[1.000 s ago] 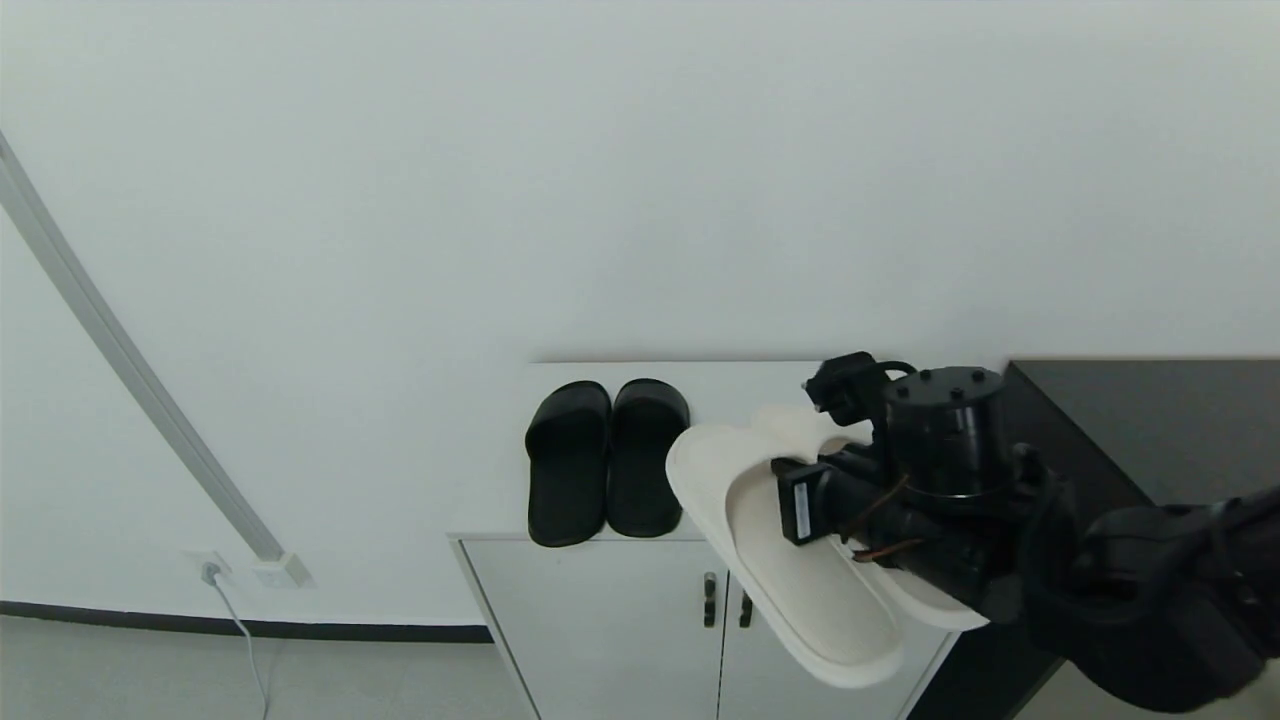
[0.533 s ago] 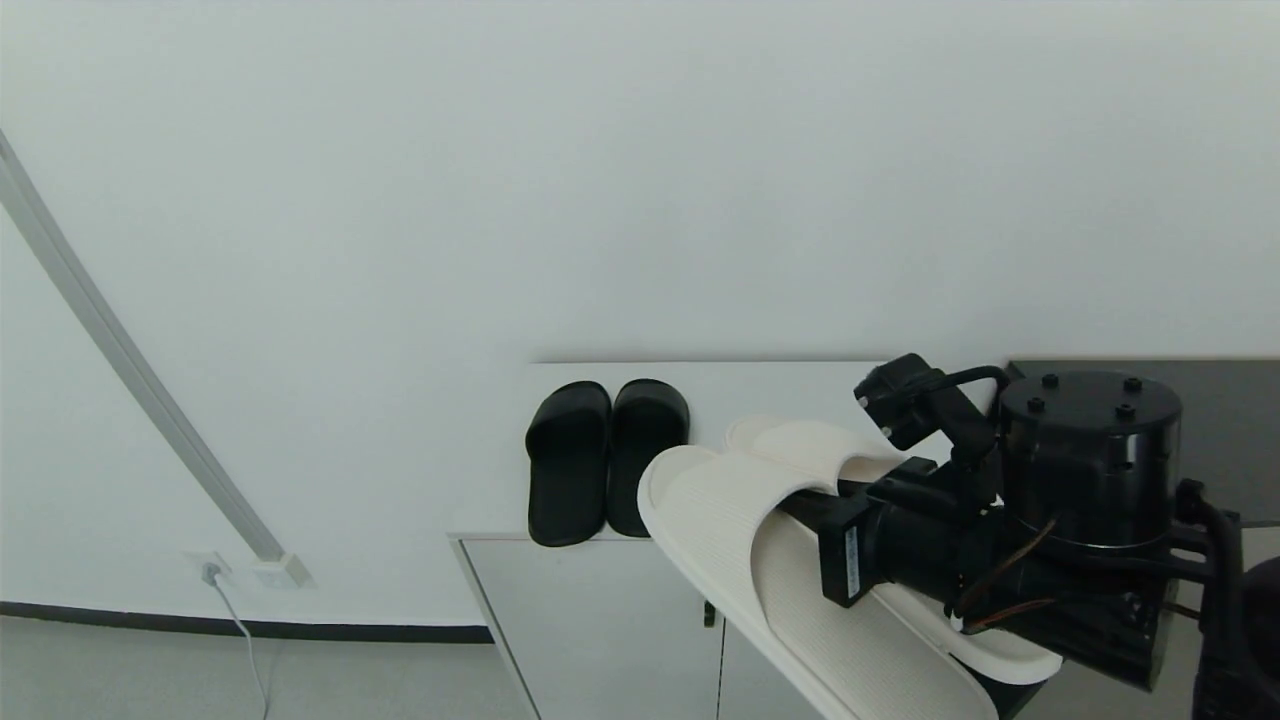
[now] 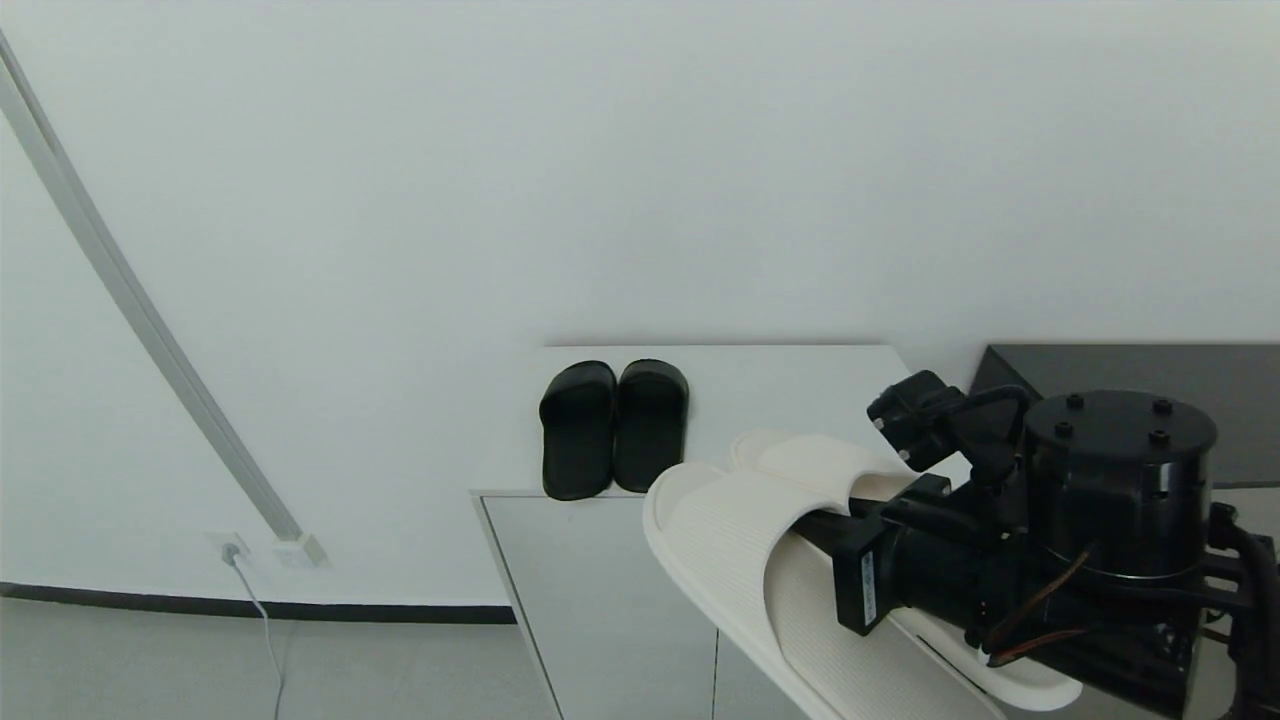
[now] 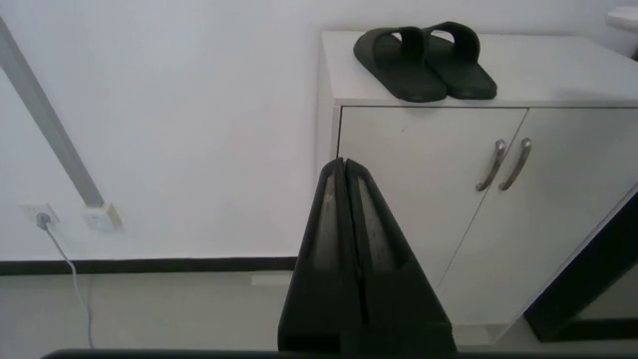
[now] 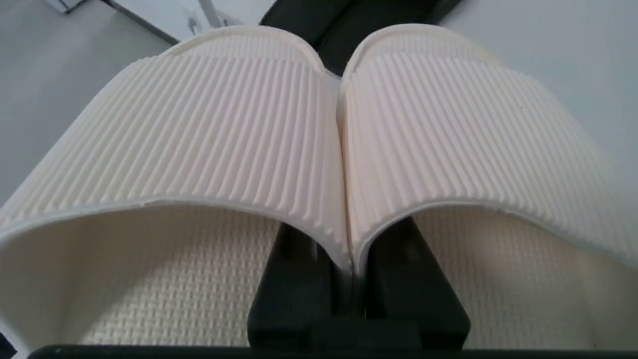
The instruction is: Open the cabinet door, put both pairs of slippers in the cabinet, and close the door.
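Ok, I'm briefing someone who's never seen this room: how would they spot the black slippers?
Look for the white cabinet against the wall. On its top, toward the left end by the front edge, the black slippers lie side by side. The other pair, the cream slippers, is ribbed and held by the right gripper.

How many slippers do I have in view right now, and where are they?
4. Two black slippers lie side by side on the cabinet top. Two white slippers are clamped together in the right gripper. None looks hidden.
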`<state>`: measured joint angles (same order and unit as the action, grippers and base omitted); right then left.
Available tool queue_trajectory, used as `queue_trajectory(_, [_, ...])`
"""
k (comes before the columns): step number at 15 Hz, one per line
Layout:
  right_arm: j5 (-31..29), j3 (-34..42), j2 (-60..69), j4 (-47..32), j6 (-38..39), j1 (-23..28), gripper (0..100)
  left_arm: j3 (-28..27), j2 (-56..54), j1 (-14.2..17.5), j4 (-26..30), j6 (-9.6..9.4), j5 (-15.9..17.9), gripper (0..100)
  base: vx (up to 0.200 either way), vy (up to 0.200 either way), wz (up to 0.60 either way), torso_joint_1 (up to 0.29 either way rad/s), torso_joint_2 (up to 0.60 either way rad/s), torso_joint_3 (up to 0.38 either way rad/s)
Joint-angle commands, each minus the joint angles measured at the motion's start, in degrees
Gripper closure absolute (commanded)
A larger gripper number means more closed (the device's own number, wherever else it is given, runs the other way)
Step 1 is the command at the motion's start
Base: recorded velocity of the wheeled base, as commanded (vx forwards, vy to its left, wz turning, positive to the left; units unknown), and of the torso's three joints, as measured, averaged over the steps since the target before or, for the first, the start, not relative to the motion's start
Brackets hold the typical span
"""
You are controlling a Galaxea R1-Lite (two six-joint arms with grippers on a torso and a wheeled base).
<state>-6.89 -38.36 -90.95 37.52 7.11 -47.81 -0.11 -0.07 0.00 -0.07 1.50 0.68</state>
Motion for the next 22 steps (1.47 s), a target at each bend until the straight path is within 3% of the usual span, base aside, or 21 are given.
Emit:
queue_trajectory(1, [-0.23,0.92,0.25,0.09,0.01,0.17,100,0.02,0.07,0.0,-0.01,-0.01,0.02,100,0.0,0.0,0.0,0.0,0.0,0.0])
queue_trajectory(14, [-0.23,3.12,0.51,0.18,-0.08,0.53,100,0.02,0.07,0.0,-0.01,-0.18,0.02,100,0.0,0.0,0.0,-0.03,0.07,0.037])
queue_trajectory(15, [-0.23,3.03,0.51,0.18,-0.08,0.53,100,0.02,0.07,0.0,-0.01,-0.18,0.02,0,0.0,0.0,0.0,-0.149,0.35,0.188])
queue_trajectory(22, [-0.06,3.3,-0.28,0.18,-0.08,0.53,100,0.02,0.07,0.09,-0.01,-0.18,0.02,0,0.0,0.0,0.0,-0.161,0.37,0.202])
